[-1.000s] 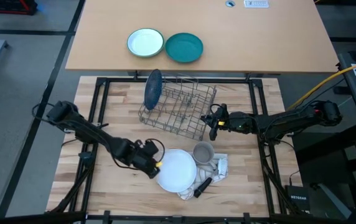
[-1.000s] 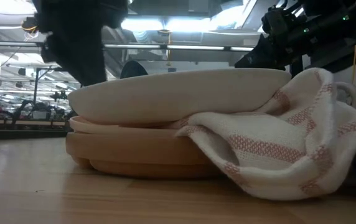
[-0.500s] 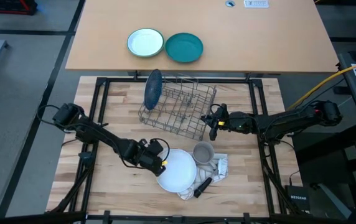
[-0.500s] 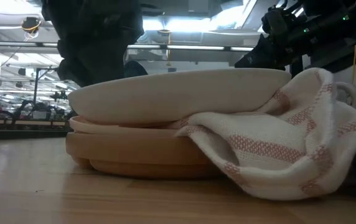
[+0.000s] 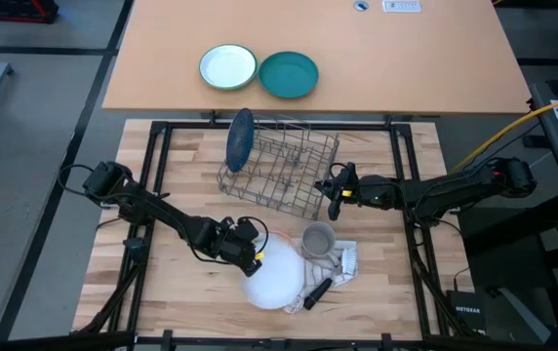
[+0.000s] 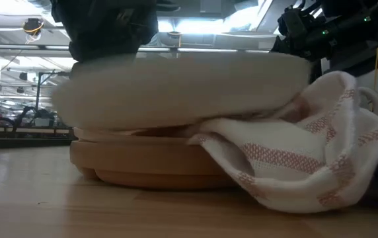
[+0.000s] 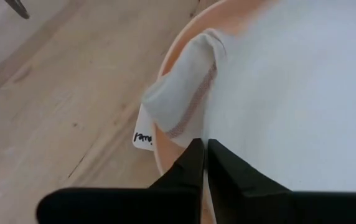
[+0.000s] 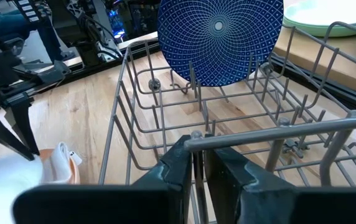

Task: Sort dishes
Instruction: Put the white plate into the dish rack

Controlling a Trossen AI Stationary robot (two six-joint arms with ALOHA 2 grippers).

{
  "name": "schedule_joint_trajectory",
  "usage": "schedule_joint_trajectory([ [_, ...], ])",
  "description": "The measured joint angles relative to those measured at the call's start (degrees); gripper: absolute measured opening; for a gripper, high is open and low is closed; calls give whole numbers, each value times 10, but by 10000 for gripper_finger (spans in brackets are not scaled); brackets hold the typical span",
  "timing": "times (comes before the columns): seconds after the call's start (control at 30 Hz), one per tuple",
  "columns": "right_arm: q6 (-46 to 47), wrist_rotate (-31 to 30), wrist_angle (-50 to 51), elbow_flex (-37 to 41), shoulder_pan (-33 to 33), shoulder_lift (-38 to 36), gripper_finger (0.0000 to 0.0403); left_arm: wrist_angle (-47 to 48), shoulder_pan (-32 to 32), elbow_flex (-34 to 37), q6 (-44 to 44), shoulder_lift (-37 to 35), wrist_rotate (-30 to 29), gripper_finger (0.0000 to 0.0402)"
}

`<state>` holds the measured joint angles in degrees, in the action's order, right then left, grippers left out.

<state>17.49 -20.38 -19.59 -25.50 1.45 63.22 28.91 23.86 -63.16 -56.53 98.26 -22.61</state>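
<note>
The left hand (image 5: pixel 251 251) is shut at the far-left rim of the white plate (image 5: pixel 281 276), tipped up off the tan plate (image 6: pixel 149 165) beneath, beside a towel (image 6: pixel 295 158). The right hand (image 8: pixel 198 163) grips a rack (image 5: pixel 279 166) wire. The blue plate (image 5: pixel 241 138) stands upright in the rack on the tabletop (image 5: pixel 177 283).

Overhead looks down at a slant — low view sits close at the white plate (image 6: pixel 182 89), shared.

I see the rack (image 5: pixel 279 174) mid-bench with one plate (image 5: pixel 241 138) standing at its nine o'clock end. At the rack's six o'clock, another plate (image 5: pixel 277 276) sits atop a third (image 6: pixel 143 166), with the mug (image 5: pixel 318 240) and towel (image 5: pixel 342 261) at their three o'clock.
</note>
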Motion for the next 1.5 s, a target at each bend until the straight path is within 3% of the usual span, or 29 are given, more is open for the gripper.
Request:
schedule_joint_trajectory([
  [0.8,0,0,0,0,0,0,46,5,0,0,10,0,15,83],
  [1.5,0,0,0,0,0,0,46,-11,0,0,1,36,22,46],
])
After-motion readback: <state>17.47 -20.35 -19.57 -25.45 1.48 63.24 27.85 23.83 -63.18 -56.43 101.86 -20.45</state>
